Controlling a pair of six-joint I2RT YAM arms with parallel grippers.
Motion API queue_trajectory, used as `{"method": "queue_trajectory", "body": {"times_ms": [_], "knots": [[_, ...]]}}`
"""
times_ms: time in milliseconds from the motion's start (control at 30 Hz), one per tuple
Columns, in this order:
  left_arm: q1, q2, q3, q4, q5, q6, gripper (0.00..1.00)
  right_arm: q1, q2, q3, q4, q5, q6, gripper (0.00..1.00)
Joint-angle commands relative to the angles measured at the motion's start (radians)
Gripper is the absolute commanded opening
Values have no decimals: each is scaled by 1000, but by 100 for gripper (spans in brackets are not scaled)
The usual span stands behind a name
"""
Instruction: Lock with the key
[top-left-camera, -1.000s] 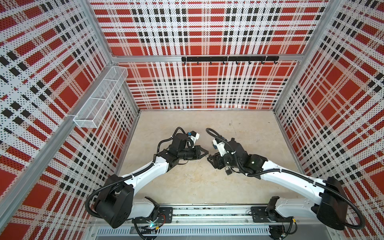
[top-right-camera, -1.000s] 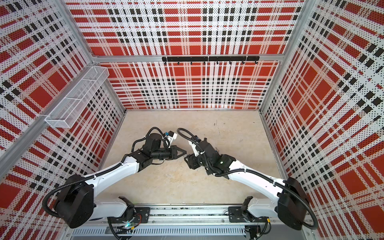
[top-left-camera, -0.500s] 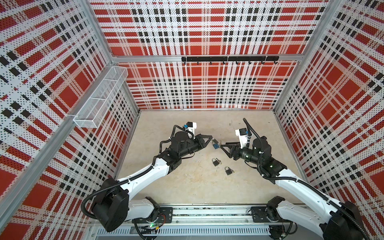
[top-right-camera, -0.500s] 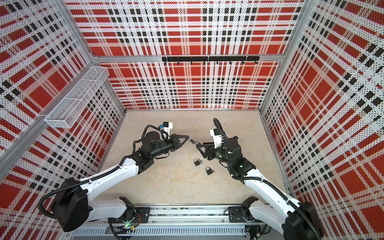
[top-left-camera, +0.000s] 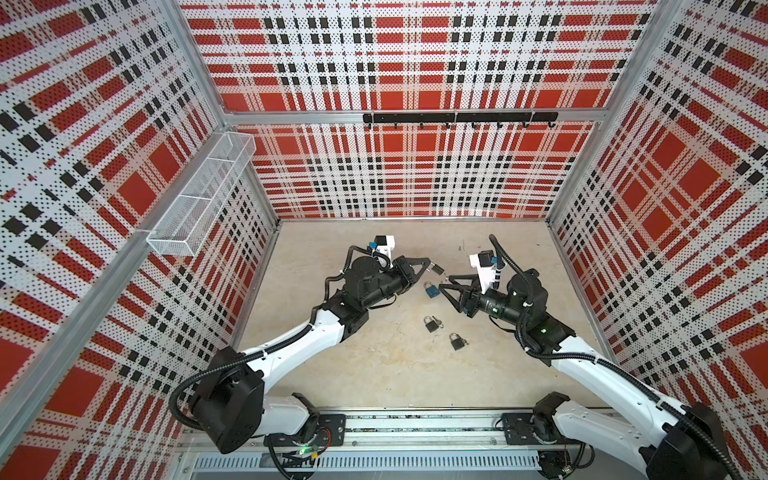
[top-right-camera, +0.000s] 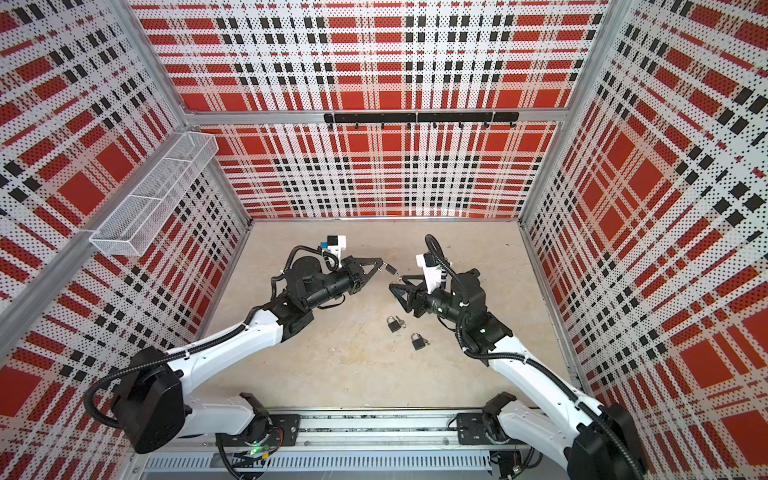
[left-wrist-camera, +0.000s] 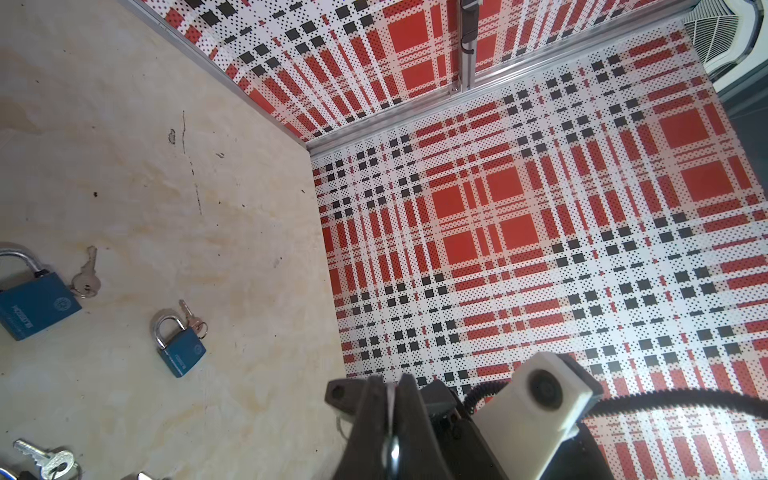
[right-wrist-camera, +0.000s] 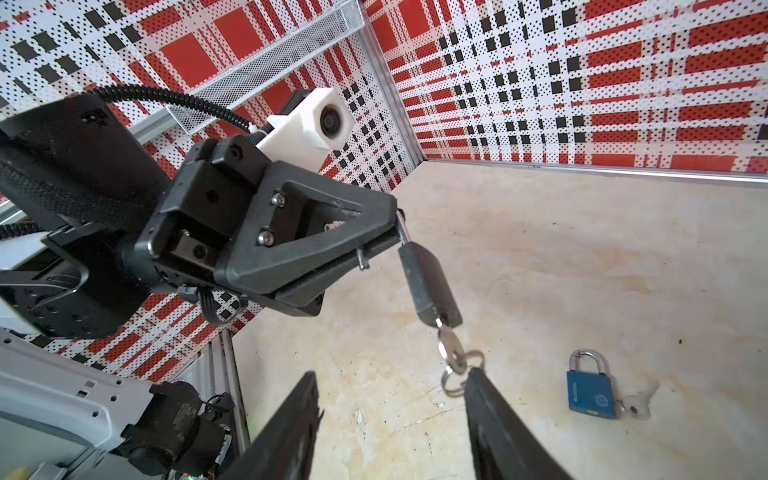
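Hanging over the middle of the surface (top-left-camera: 374, 374) by its shackle (right-wrist-camera: 402, 230) from the clamped left end effector (right-wrist-camera: 384, 235), the stiff padlock (right-wrist-camera: 430, 286) will likely swing, so the parted right end effector (right-wrist-camera: 390, 415) should pinch the key (right-wrist-camera: 451, 351) by its flat bow.

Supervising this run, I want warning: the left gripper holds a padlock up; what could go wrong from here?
The padlock hangs by its shackle alone from the left gripper, so it may swing when the key is turned. The open right gripper could close on the loose key ring instead of the key.
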Motion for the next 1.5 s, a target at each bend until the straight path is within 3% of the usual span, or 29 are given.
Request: {"method": "queue_trajectory", "body": {"times_ms": [0,367,1033,1467], "knots": [[-6,-4,24,58,6,-35,0,-6,-43,29,3,38,-58,59],[-5,42,35,44,79,-100,0,-6,-7,48,-17,76,-140,58],[-7,39,36,42,120,-134,0,-6,81,79,4,64,-173,33],[-15,61,24,90,122,-163,0,-7,98,88,1,54,-173,30]]}}
